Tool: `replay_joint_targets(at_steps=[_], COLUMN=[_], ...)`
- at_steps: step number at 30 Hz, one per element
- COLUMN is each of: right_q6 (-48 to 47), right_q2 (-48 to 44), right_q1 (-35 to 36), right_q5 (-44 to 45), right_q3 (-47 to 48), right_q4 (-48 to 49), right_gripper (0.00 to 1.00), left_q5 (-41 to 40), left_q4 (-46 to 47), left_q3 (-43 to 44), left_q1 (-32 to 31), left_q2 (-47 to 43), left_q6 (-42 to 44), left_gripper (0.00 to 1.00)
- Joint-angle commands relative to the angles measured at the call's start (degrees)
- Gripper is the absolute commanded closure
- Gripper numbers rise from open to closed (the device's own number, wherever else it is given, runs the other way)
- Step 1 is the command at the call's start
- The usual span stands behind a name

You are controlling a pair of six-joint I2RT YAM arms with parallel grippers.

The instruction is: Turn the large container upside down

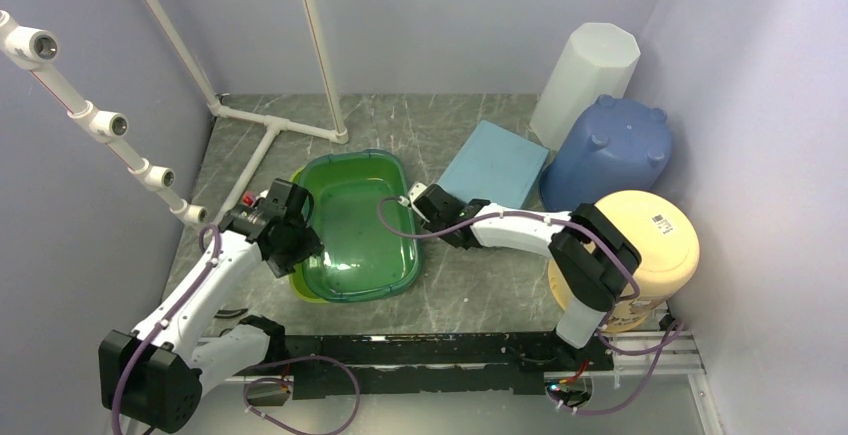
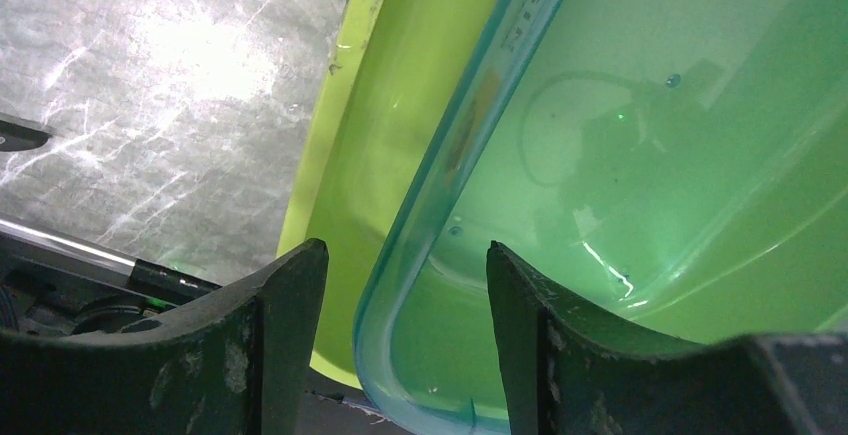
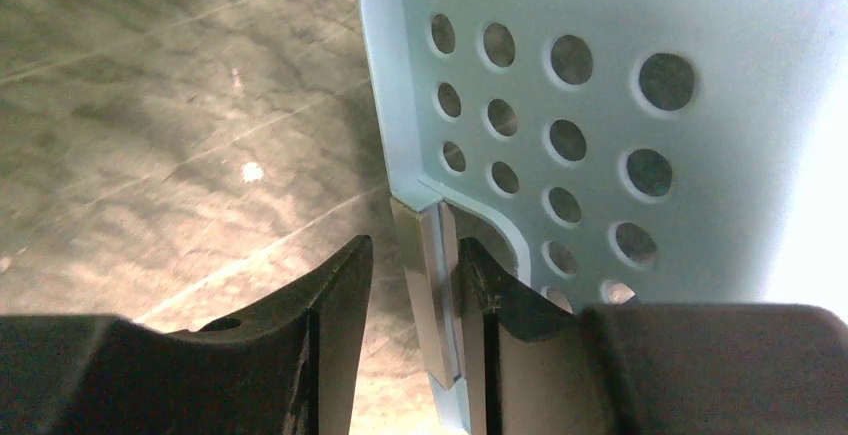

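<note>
A large translucent teal-green tub [image 1: 355,220] sits upright at the table's middle, nested in a yellow-green tub [image 1: 302,285]. My left gripper [image 1: 305,245] is open at its near-left corner. In the left wrist view the gripper [image 2: 405,247] has its fingers on either side of the teal tub's rim [image 2: 450,155], with the yellow-green tub [image 2: 400,135] outside it. My right gripper [image 1: 412,198] is open by the tub's right side. In the right wrist view the gripper [image 3: 415,242] straddles the corner rim of a light blue perforated basket [image 3: 600,75], and the right finger touches it.
The light blue basket [image 1: 495,163] lies flat behind the right gripper. An upturned dark blue bin [image 1: 608,150], a white bin [image 1: 585,80] and a cream bucket [image 1: 645,245] crowd the right side. White pipes [image 1: 270,130] stand back left. A black rail [image 1: 430,350] runs along the front.
</note>
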Motion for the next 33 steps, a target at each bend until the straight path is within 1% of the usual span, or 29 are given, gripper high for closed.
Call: replay_joint_targets(at_steps=[1, 4, 7, 9, 12, 17, 18, 20, 23, 25, 30, 33], right_q6=[3.61, 4.12, 5.09, 5.46, 6.51, 8.72, 9.11, 9.81, 8.51, 7.62, 5.53, 7.10], right_q2=[-4.38, -7.17, -10.22, -11.76, -13.32, -16.08, -16.05, -16.04, -16.41, -15.53, -15.08, -18.50], right_q1=[1.50, 2.29, 2.46, 2.61, 2.84, 3.87, 4.35, 6.65, 11.18, 12.68, 14.54, 16.38], right_q5=[-3.39, -3.68, -3.77, -3.77, -2.88, -4.62, -3.48, 2.21, 8.91, 12.25, 13.58, 16.64], right_q3=[2.04, 1.91, 1.77, 1.36, 0.88, 0.18, 0.18, -0.55, -2.91, -3.51, -5.15, -5.22], right_q4=[-2.89, -3.12, -3.68, -4.16, -5.45, -6.60, -6.84, -5.92, -1.31, 0.02, 1.79, 2.79], right_gripper=[0.58, 0.49, 0.44, 0.42, 0.41, 0.40, 0.40, 0.40, 0.38, 0.41, 0.47, 0.46], left_q5=[-1.47, -1.45, -1.50, -1.37, -1.06, -0.10, 0.12, 0.63, 0.91, 0.72, -0.28, 0.14], left_q4=[-1.06, -1.09, -1.34, -1.17, -1.05, -0.47, -0.35, -0.13, 0.09, -0.24, -1.51, -1.17], left_q3=[2.73, 3.27, 3.91, 4.23, 4.70, 5.47, 5.74, 6.32, 7.14, 7.92, 9.92, 11.42], left_q1=[0.09, 0.04, 0.08, 0.09, 0.09, 0.09, 0.09, 0.09, 0.09, 0.08, 0.08, 0.09], left_q2=[-0.75, -0.94, -1.25, -1.49, -1.42, -1.19, -1.12, -1.17, -1.20, -1.19, -2.16, -2.59], left_q6=[0.96, 1.40, 1.62, 1.90, 2.28, 3.26, 3.47, 4.10, 4.59, 4.90, 5.41, 6.35], left_gripper=[0.35, 0.34, 0.34, 0.34, 0.34, 0.34, 0.34, 0.34, 0.33, 0.34, 0.33, 0.32])
